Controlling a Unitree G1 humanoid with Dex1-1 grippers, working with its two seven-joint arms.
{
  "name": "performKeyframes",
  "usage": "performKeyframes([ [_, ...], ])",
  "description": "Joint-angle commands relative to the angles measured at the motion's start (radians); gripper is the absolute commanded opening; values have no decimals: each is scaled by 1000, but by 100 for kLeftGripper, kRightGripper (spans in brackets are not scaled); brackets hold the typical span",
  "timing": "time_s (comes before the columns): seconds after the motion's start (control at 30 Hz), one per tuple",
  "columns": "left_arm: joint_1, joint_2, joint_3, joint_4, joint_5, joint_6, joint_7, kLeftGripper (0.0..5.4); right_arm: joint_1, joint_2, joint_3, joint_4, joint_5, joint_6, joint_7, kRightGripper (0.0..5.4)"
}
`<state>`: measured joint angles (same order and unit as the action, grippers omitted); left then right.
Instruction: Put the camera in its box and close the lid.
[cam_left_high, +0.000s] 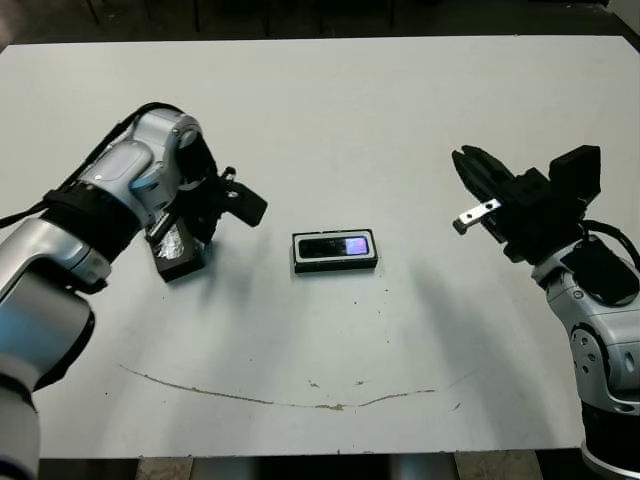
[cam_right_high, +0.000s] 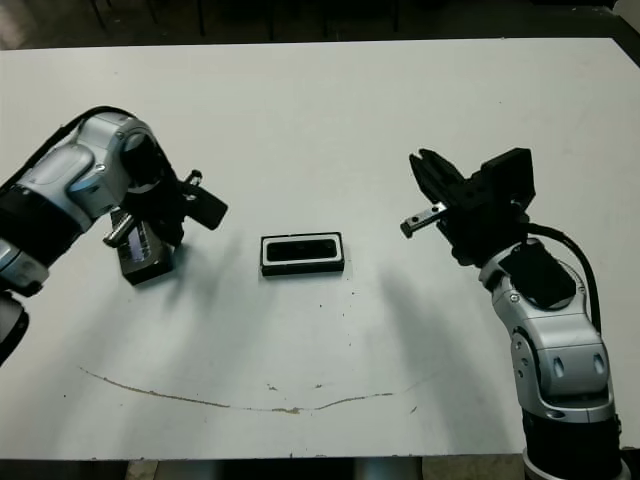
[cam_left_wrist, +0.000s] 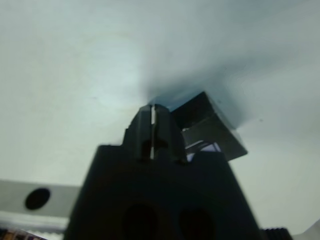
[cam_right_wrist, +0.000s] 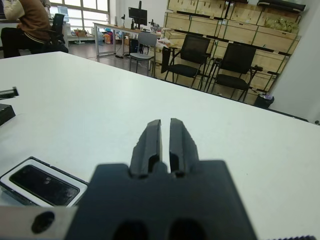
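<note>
The box (cam_left_high: 297, 252), a black tray with a white lining, lies at the table's middle. The camera (cam_left_high: 337, 245) rests inside it, its bluish window facing up. The lid (cam_left_high: 178, 252), black with a shiny grey face, lies on the table to the left of the box. My left gripper (cam_left_wrist: 152, 111) points down at the lid's edge with its fingers pressed together and nothing between them; whether they touch the lid I cannot tell. My right gripper (cam_left_high: 468, 166) hovers to the right of the box, shut and empty. The right wrist view shows the box (cam_right_wrist: 30, 162) and camera (cam_right_wrist: 44, 185) to the left of those fingers.
A thin brown curved mark (cam_left_high: 270, 400) runs across the white table (cam_left_high: 350, 110) near its front edge. Beyond the table's far side stand chairs (cam_right_wrist: 192, 55), desks and wooden crates, and a person (cam_right_wrist: 27, 25) sits at the far left.
</note>
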<state>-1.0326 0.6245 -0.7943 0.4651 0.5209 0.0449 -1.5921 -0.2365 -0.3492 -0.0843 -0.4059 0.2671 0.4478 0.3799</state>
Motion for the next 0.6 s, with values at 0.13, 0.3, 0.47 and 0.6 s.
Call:
performKeyframes([
  [0.13, 92, 94, -106, -44, -82, 36, -22, 0, -1, -13, -2, 22, 10, 9, 12, 1],
  [0.3, 100, 141, -142, -53, -119, 33, -22, 0, -5, -21, -1, 22, 7, 18, 10, 1],
  [0.47, 118, 169, -155, -84, -143, 34, -22, 0, -7, -24, 0, 29, 9, 17, 14, 1],
  [0.6, 152, 206, -82, -217, -228, 125, -22, 0, -8, -29, 4, 29, 4, 14, 16, 1],
])
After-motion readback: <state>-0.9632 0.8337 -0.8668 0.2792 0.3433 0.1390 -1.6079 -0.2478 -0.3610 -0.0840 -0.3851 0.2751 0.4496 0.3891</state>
